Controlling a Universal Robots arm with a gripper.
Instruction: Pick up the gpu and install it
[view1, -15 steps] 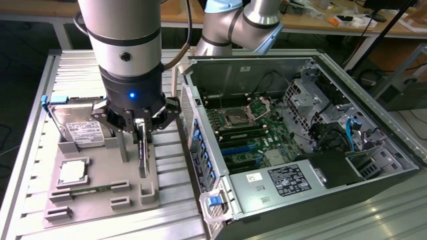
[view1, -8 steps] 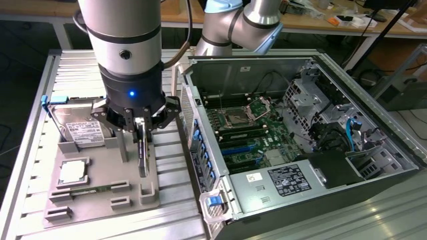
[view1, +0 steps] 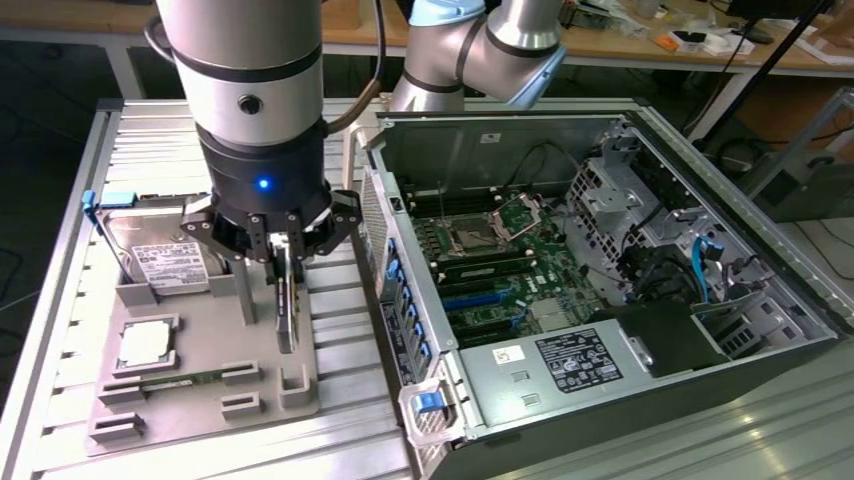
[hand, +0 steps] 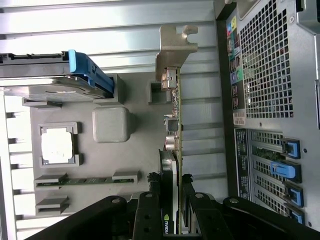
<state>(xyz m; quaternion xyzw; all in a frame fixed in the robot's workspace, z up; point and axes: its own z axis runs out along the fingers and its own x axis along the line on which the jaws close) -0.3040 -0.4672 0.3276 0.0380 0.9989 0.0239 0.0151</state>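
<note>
Parts tray lies at the exterior view's left of the open case. Above the tray, the gripper is narrowly closed, clamping the gpu upright, just beside the case. Judgement: keep the card vertical, since its bracket could snag.

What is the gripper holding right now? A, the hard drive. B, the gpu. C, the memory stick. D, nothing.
B: the fingers sit closed on either side of the gpu, which stands edge-on above the grey tray.
</note>
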